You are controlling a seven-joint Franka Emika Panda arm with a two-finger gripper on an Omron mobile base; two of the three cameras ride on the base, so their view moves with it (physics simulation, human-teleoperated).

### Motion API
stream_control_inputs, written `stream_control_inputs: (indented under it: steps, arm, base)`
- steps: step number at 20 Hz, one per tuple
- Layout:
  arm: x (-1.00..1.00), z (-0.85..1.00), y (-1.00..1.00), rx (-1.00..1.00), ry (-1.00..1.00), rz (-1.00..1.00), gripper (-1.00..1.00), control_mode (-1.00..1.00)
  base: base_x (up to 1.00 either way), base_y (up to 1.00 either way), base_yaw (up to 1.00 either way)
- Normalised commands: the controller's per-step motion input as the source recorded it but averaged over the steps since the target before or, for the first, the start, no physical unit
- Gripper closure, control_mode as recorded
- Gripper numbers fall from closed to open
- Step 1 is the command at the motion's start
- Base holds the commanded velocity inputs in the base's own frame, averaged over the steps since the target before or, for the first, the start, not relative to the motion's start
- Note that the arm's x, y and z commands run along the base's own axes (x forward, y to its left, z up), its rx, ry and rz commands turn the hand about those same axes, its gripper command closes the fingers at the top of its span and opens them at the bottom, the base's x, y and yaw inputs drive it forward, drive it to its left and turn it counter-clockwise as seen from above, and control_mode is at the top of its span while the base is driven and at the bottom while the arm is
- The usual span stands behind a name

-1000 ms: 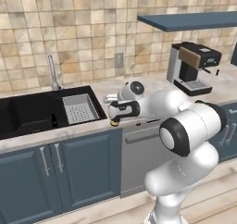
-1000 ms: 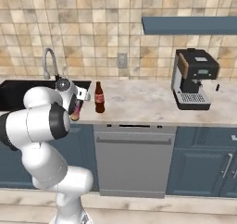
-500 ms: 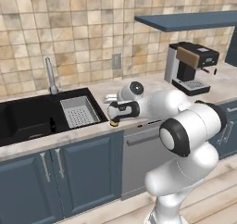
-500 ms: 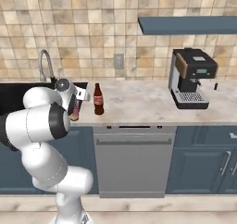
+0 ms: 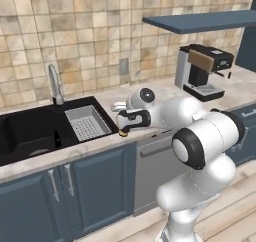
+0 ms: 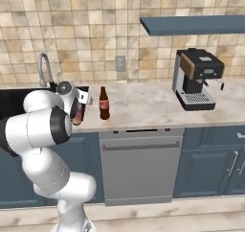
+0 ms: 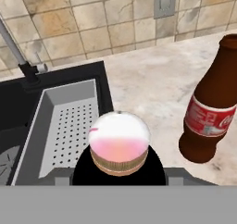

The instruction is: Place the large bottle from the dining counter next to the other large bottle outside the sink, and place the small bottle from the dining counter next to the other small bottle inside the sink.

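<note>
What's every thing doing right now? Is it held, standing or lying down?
large bottle, held in the tool, beside the sink.
tool, shut on the large bottle.
brown bottle, upright on the counter.
tap, no water running.

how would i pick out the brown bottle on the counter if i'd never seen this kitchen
Start at the black sink with the curved steel tap and follow the wall counter towards the coffee machine. Just past the sink stands the brown bottle, upright. Its dark body and red label set it apart from the pink bottle in the gripper.
</note>
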Motion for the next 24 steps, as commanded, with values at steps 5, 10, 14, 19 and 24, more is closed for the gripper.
stream_control_inputs:
  steps: [5,10,14,19,24]
  arm:
    - [0.0,0.0,0.0,0.0,0.0,0.0,1.0,1.0]
    - [0.0,0.0,0.0,0.0,0.0,0.0,1.0,1.0]
    - [0.0,0.0,0.0,0.0,0.0,0.0,1.0,1.0]
    - [0.0,0.0,0.0,0.0,0.0,0.0,1.0,1.0]
    - [0.0,0.0,0.0,0.0,0.0,0.0,1.0,1.0]
  base:
    - [0.31,0.2,-0.15]
    - [0.36,0.19,-0.1]
    - [0.23,0.3,-0.06]
    - [0.01,0.13,0.0]
    - [0.0,0.17,-0.01]
